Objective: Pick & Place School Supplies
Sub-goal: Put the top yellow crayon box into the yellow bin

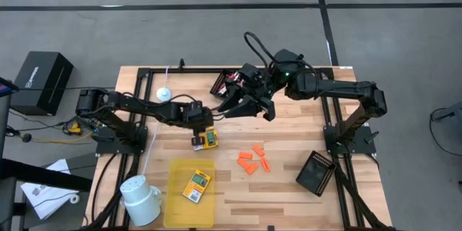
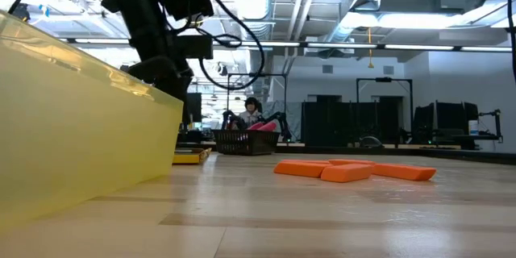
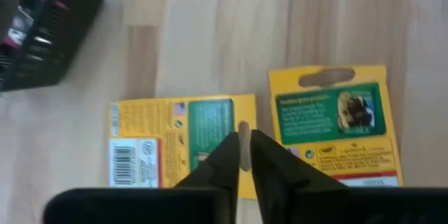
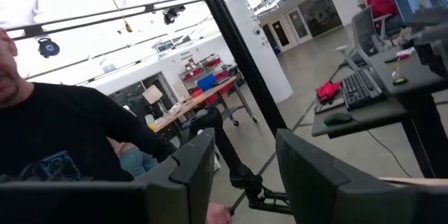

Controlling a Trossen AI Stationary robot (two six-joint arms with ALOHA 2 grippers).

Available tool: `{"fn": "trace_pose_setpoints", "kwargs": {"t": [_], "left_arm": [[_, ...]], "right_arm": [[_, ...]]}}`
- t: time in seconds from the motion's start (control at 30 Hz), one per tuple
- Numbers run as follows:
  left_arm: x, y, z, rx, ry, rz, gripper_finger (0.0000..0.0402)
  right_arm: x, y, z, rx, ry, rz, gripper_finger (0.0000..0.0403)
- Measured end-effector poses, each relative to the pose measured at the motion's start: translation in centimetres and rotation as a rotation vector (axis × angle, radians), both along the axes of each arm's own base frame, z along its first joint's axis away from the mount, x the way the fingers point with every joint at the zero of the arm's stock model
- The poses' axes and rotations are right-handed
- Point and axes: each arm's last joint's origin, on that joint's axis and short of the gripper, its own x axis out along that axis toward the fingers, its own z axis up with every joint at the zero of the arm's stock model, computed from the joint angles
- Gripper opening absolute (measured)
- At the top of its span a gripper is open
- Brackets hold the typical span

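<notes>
Where the left wrist view looks down on the table [image 3: 336,21], two yellow-and-green packets [image 3: 183,145] lie side by side, just apart; one shows a barcode panel and the other a green label with white print too small to read. The left gripper [image 3: 243,155] hangs right over the barcode packet with its fingers a narrow slit apart, pinching nothing that can be seen. From above, that gripper [image 1: 203,136] sits mid-table over these packets [image 1: 208,140]. Another packet [image 1: 195,185] lies in the yellow tray [image 1: 175,203] at the near edge, beside the white mug [image 1: 141,196]. The orange pieces [image 1: 253,161] lie scattered right of the tray, well clear of both arms. The right gripper [image 1: 242,103] is raised near the far edge, its fingers [image 4: 194,162] spread with nothing between them, beside a dark basket [image 1: 225,83] holding something pink. A second dark basket [image 1: 315,172] lies tilted at the right. A person [image 4: 56,136] stands beyond the table.
</notes>
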Motion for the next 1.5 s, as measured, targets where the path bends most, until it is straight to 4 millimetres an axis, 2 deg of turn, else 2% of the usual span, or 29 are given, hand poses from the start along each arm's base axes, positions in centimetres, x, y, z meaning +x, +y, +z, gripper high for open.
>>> {"fn": "trace_pose_setpoints", "kwargs": {"t": [0.33,0.43,0.57,0.8,0.93,1.03,1.17,1.2,1.4,1.5], "left_arm": [[0.4,0.1,-0.3,-0.003,-0.046,-0.001,0.0171],[0.8,0.2,-1.5,-0.005,-0.010,0.002,0.0187],[1.3,0.2,-3.2,-0.007,0.041,0.002,0.0189],[1.7,0.6,-4.3,0.001,0.067,0.000,0.0173],[1.7,1.5,-4.5,0.010,0.069,0.036,0.0151],[1.6,2.7,-4.9,0.019,0.082,0.076,0.0107],[1.5,3.6,-5.4,-0.019,0.091,0.097,0.0022],[1.5,3.7,-5.4,-0.023,0.090,0.098,0.0013],[1.3,3.6,-4.1,-0.029,0.036,0.092,0.0002],[1.0,3.5,-2.6,-0.047,-0.022,0.121,0.0001]], "right_arm": [[-0.2,0.0,0.2,-0.009,-0.013,-0.002,0.0144],[-0.2,0.0,0.2,-0.009,-0.011,-0.002,0.0144],[-0.2,0.0,0.2,-0.015,-0.014,-0.003,0.0144],[-0.2,0.0,0.1,-0.015,-0.013,-0.002,0.0144],[-0.2,-0.2,0.1,-0.015,-0.013,-0.007,0.0144],[-0.2,-0.2,0.1,-0.016,-0.013,-0.004,0.0144],[-0.2,-0.2,0.1,-0.015,-0.011,0.001,0.0144],[-0.2,-0.2,0.1,-0.012,-0.008,0.003,0.0144],[-0.2,-0.1,0.1,-0.015,-0.007,0.017,0.0144],[-0.2,-0.3,0.1,-0.022,-0.012,0.012,0.0144]]}}
